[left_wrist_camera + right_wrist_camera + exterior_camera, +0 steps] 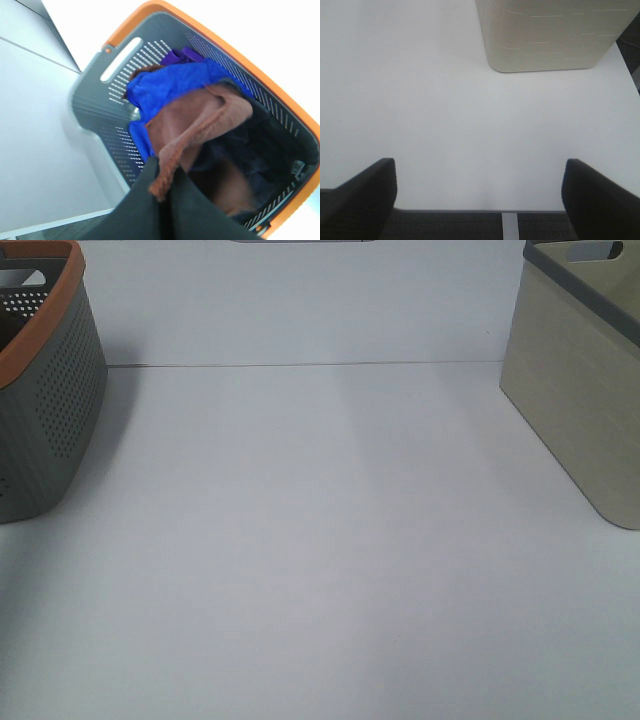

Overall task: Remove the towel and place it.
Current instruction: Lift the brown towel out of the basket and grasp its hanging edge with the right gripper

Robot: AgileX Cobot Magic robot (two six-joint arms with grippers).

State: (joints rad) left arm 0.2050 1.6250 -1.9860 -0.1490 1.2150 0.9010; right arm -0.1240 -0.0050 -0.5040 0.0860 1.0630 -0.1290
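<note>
In the left wrist view my left gripper (161, 182) is shut on an edge of the reddish-brown terry towel (200, 120). The towel hangs from the fingers over the grey basket with the orange rim (95, 107), stretched up out of the pile inside it. Blue fabric (170, 85) lies under and beside the towel. In the right wrist view my right gripper (479, 195) is open and empty above the white table (445, 100). Neither gripper shows in the exterior high view.
The grey perforated basket (45, 390) stands at the table's far left. A beige bin with a dark rim (580, 390) stands at the far right and also shows in the right wrist view (550, 35). Purple and dark cloths (182, 55) lie in the basket.
</note>
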